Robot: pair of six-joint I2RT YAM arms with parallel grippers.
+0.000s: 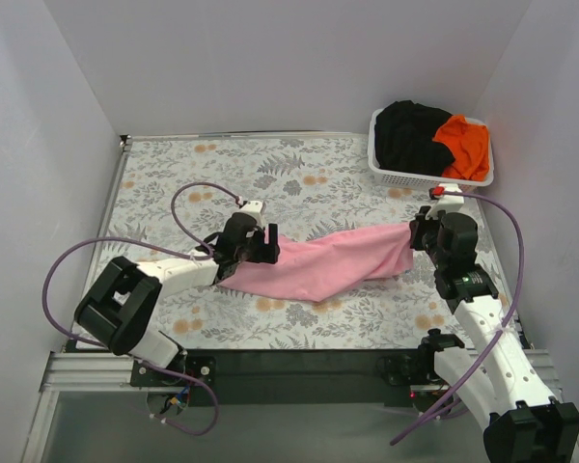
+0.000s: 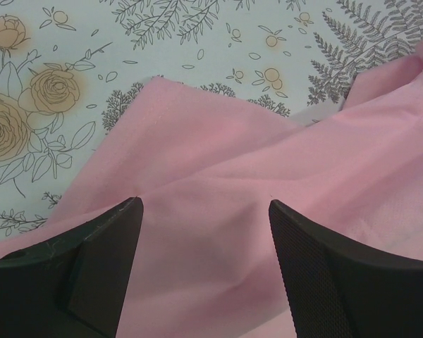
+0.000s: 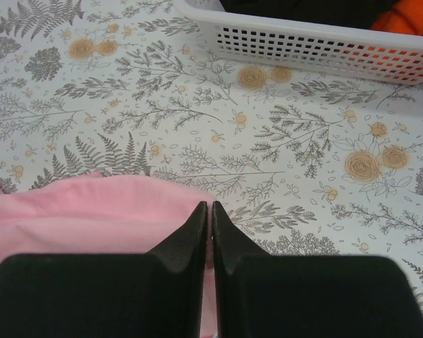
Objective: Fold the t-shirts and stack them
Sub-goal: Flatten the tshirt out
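2 ends of pink t-shirt (image 1: pixel 328 268) — left gripper (image 2: pixel 204 204) wide apart, right gripper (image 3: pixel 211 209) pinching (jaws together)

Three t-shirts (image 1: pixel 318 270), one basket (image 1: pixel 405 178) — two arms (image 1: pixel 174 275)

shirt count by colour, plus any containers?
pink t-shirt: 1
black t-shirt: 1
orange t-shirt: 1
white basket: 1
Total: 4 (3 shirts, 1 basket)
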